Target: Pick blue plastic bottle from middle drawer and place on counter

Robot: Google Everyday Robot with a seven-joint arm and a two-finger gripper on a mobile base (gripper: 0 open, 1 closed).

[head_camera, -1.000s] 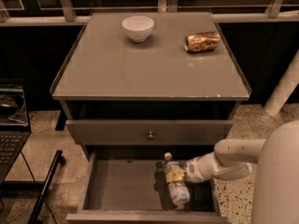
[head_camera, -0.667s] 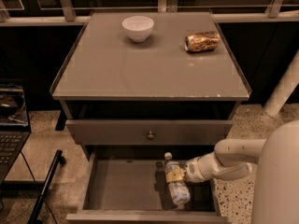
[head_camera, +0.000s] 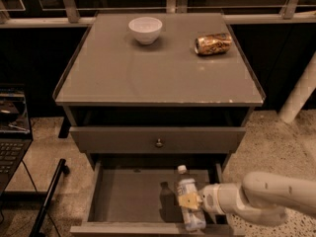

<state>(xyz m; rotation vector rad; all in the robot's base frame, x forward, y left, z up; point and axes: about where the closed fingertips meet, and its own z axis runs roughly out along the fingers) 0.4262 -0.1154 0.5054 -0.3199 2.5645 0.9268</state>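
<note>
office-like room, laptop [head_camera: 11,154], terrazzo floor [head_camera: 276,142], tool [head_camera: 189,201] at middle drawer [head_camera: 128,196]

The grey surface [head_camera: 148,78] carries a white bowl [head_camera: 145,29] at 12 o'clock and a crushed gold can [head_camera: 213,43] at 2 o'clock. Below it, the bottle is lifted over the open drawer [head_camera: 128,196] at 4 o'clock, with my gripper [head_camera: 189,200] at its middle.

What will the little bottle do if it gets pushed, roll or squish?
The blue plastic bottle is lifted over the middle drawer; on its side, it may roll. It looks small, probably light. The gripper sits at its middle.
</note>
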